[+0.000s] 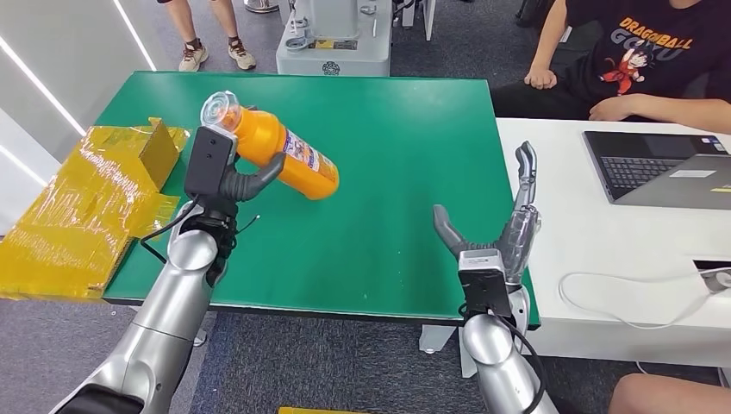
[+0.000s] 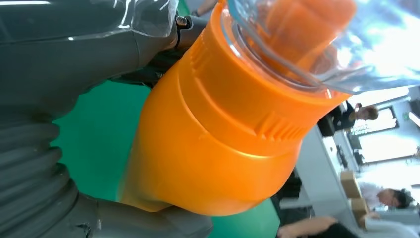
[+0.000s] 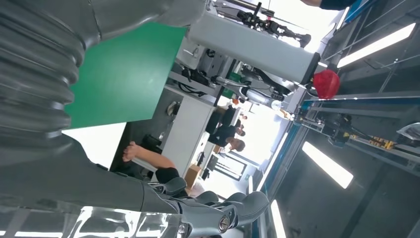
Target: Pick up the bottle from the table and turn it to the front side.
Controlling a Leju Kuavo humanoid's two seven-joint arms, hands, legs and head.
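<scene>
One orange bottle (image 1: 280, 152) with a clear cap and printed label tilts above the green desk (image 1: 405, 172), gripped by the left hand (image 1: 226, 177). The right hand (image 1: 500, 237) hovers empty, fingers spread.

- The bottle (image 1: 276, 151) lies tilted in the left hand (image 1: 226, 177) above the left part of the table (image 1: 405, 155), cap end toward the far left.
- The right hand (image 1: 504, 237) is at the table's right near edge.
- A laptop (image 1: 664, 168) sits on the adjoining desk (image 1: 595, 259) to the right.
- Flattened cardboard (image 1: 90, 207) lies on the left part of the table.
</scene>
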